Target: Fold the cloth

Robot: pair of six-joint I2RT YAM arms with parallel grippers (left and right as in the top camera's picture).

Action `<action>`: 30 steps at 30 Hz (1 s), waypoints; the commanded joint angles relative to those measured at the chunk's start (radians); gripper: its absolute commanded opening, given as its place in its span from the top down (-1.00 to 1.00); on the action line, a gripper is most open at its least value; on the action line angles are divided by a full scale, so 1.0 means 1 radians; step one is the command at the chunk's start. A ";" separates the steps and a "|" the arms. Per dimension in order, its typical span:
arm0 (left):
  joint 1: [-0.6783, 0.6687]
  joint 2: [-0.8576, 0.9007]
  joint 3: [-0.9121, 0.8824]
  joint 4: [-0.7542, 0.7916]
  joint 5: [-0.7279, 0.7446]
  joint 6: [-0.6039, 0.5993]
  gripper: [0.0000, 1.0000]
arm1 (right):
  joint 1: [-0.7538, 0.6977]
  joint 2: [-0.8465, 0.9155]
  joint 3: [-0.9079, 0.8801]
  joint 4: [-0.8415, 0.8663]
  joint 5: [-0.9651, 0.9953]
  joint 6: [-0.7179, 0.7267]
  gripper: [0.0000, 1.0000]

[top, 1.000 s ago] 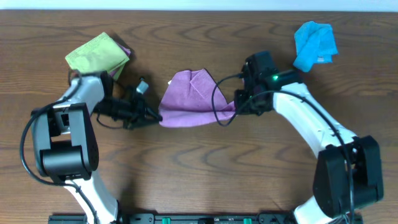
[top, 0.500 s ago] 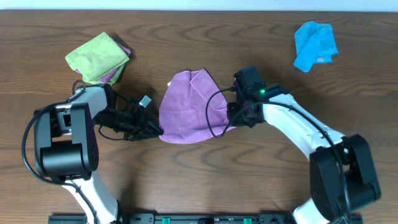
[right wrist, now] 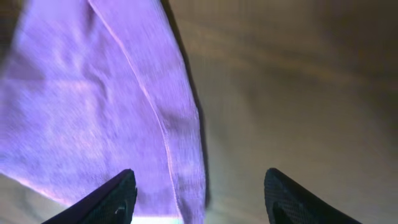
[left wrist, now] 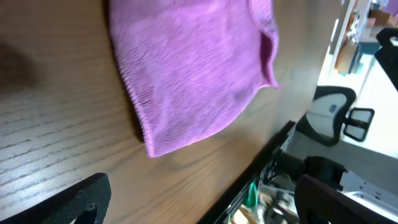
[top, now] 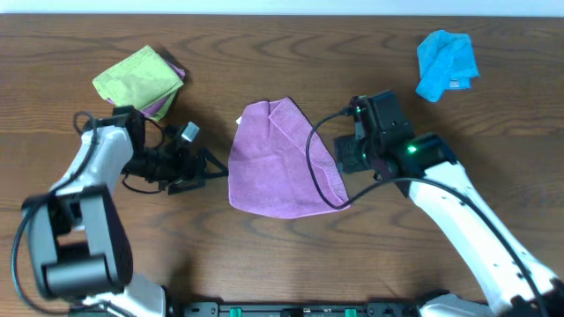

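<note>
Cloth (top: 278, 158) lies at the middle of the counter (top: 282, 264), lilac, spread in a loose lopsided shape with a rounded near edge and a raised crease running down its right side. It does not look squared up, so I judge the fold to be unfinished at best.

The arms flank it, one to a side. The left fingers (left wrist: 84, 202) are spread wide with nothing between them. They point at the cloth's left edge from just beside it, over bare wood and clear of the fabric. The right fingers (right wrist: 115, 196) are also parted and grip nothing. They hang over the cloth's right edge, with the crease showing in the gap between them. They do not touch the fabric. Placed this way, each arm seems to have just let go of its own side, and both are drawing back from the cloth.

Counted: four cloths in all, the lilac one, one green cloth (top: 137, 79) folded at the far left, a purple one under it and one blue cloth (top: 445, 62) bunched at the far right, all well apart from the work. There are two arms.
</note>
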 commanded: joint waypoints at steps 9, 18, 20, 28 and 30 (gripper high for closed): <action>0.001 -0.097 0.015 -0.028 -0.021 -0.109 -0.91 | 0.034 0.097 0.000 0.178 -0.050 -0.103 -0.17; 0.002 -0.097 -0.158 0.036 -0.021 -0.115 -0.91 | -0.013 -0.040 -0.001 0.089 -0.083 0.004 0.02; 0.002 -0.097 -0.222 0.096 -0.008 -0.139 -0.91 | -0.029 -0.084 -0.001 0.061 -0.084 0.004 0.01; 0.001 -0.097 -0.388 0.457 0.076 -0.321 -0.91 | -0.049 -0.190 -0.001 -0.025 -0.092 -0.004 0.01; 0.001 -0.097 -0.423 0.552 0.081 -0.386 -0.91 | -0.049 -0.196 -0.001 -0.027 -0.103 -0.004 0.00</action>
